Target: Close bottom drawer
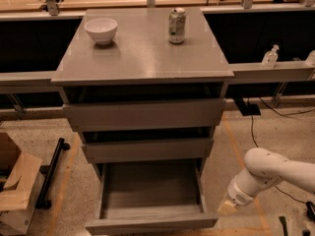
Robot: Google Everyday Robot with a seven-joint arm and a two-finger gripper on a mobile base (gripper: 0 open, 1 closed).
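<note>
Bottom drawer (150, 193) sitting pulled open, bottom center of frame.
I'm hovering the gripper (227, 208) at lower right, just beside the drawer's right front corner; it's shut.

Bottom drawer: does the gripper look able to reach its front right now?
Probably yes: the gripper hangs just right of the open bottom drawer, near its front corner, with nothing between them.
</note>
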